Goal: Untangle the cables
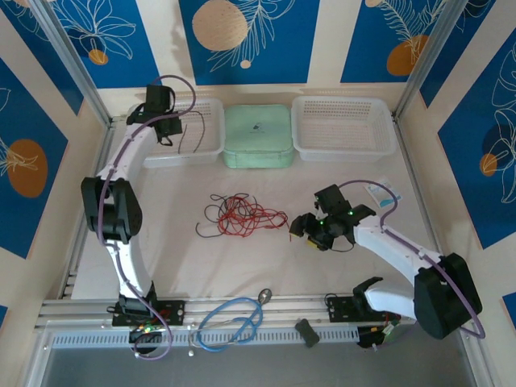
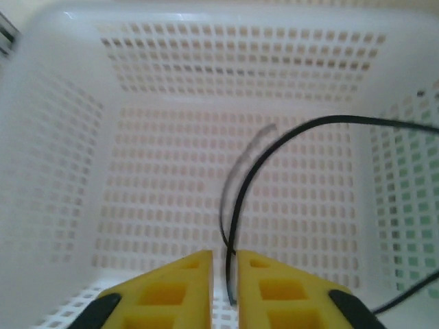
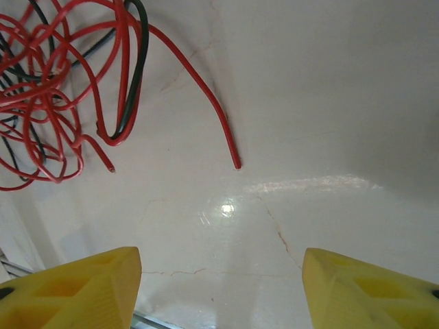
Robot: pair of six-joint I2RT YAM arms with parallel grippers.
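Note:
A tangle of thin red and black cables (image 1: 242, 216) lies mid-table; the right wrist view has it at the upper left (image 3: 55, 103), with one loose red end (image 3: 226, 137) trailing toward the middle. My right gripper (image 1: 305, 228) (image 3: 221, 274) sits just right of the tangle, low over the table, wide open with nothing between its fingers. My left gripper (image 1: 167, 133) (image 2: 225, 274) hovers over the white left basket (image 1: 201, 153) (image 2: 62, 205), its yellow fingers shut on a single black cable (image 2: 274, 140) (image 1: 189, 133) that arcs off to the right and hangs into the basket.
A mint-green lidded box (image 1: 258, 137) stands at the back centre, with a second white basket (image 1: 343, 125) to its right. A light-blue looped cable (image 1: 234, 322) lies on the front rail between the arm bases. Metal frame posts flank the table.

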